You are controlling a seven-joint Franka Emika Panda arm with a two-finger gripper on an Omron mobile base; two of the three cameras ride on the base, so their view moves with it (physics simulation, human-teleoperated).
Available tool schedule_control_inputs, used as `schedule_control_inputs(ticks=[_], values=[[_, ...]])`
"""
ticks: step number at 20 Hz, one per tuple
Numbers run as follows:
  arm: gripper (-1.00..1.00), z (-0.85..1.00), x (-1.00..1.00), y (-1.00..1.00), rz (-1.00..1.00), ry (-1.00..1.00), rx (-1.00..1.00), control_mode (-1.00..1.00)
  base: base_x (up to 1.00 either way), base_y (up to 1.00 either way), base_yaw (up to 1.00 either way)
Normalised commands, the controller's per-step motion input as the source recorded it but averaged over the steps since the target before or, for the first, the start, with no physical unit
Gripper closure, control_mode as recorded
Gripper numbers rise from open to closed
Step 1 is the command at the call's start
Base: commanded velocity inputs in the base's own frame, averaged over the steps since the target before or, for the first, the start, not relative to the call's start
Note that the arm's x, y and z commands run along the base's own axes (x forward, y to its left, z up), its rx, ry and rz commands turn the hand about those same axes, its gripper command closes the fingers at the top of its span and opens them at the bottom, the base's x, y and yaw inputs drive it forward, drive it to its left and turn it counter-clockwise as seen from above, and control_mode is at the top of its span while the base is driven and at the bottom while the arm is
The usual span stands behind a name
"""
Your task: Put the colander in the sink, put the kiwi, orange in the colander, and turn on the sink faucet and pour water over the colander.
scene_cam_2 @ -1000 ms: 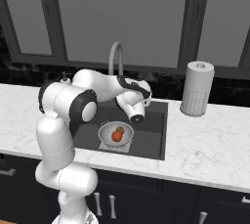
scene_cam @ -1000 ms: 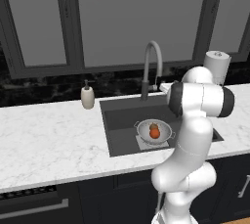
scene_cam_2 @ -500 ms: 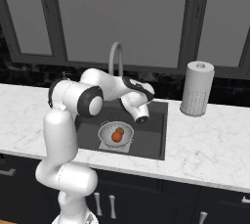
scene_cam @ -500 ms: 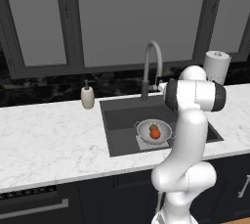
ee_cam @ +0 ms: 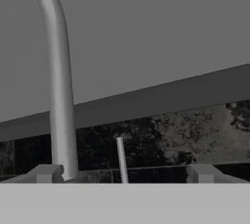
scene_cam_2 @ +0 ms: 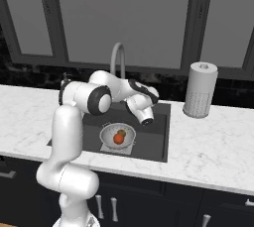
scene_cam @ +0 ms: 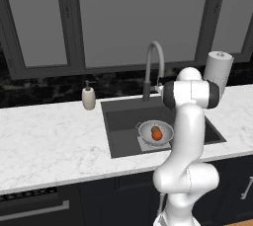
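Much of the sink [scene_cam: 123, 121] is covered in the left base view by the white arm, which also hides the colander's right rim and the gripper itself. From the right base view the near left part of the basin lies behind the arm's upper link. The colander [scene_cam_2: 117, 136] sits on the lighter plate on the sink floor, and the orange [scene_cam_2: 118, 138] lies inside it; a second, darker fruit touching its top is too small to name with any certainty. No stream can be made out at the spout of the sink faucet [scene_cam: 153, 64].

In the hand view the faucet's upright pipe runs up just inside the left finger [ee_cam: 45, 173], its arch cut off by the top edge, and a thin pale rod [ee_cam: 121, 159] stands between the two tips, likely the tap's lever, though it is hard to be sure. The gripper [ee_cam: 123, 174] has its fingers spread wide with nothing between them and nothing touching them. In the right base view the hand hangs over the back right part of the sink, above and just beyond the colander, with the paper towel roll [scene_cam_2: 199, 89] well apart on the counter [scene_cam_2: 208, 141]. A small soap dispenser [scene_cam: 88, 96] stands left of the basin
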Motion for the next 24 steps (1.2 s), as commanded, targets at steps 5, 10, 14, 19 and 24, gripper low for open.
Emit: schedule_control_inputs(ticks=[5,10,14,19,24], values=[[-1.00,-0.01,0.44,0.22,-0.01,0.00,0.00,-1.00,0.00,0.00,0.00],[-1.00,-0.02,0.48,0.05,-0.01,0.00,0.00,-1.00,0.00,0.00,0.00],[-1.00,-0.12,0.43,0.00,0.00,-0.01,0.00,-1.00,0.00,0.00,0.00],[-1.00,-0.10,0.33,-0.20,-0.04,-0.02,0.00,-1.00,0.00,0.00,0.00],[-1.00,-0.01,0.26,-0.55,-0.07,-0.03,0.00,-1.00,0.00,0.00,0.00]])
